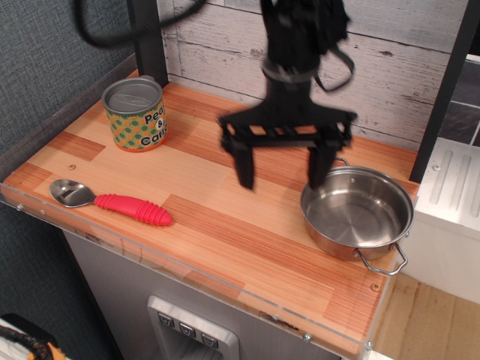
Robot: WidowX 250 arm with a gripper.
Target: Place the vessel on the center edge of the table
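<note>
The vessel, a shallow shiny steel pot with wire loop handles, sits on the striped wooden table near its right front edge. My gripper hangs above the table, up and to the left of the vessel. Its two black fingers are spread wide and hold nothing. The right finger tip is just above the vessel's left rim and does not touch it.
A green-and-orange patterned tin can stands at the back left. A spoon with a red handle lies near the front left edge. A white plank wall backs the table. A white appliance stands to the right.
</note>
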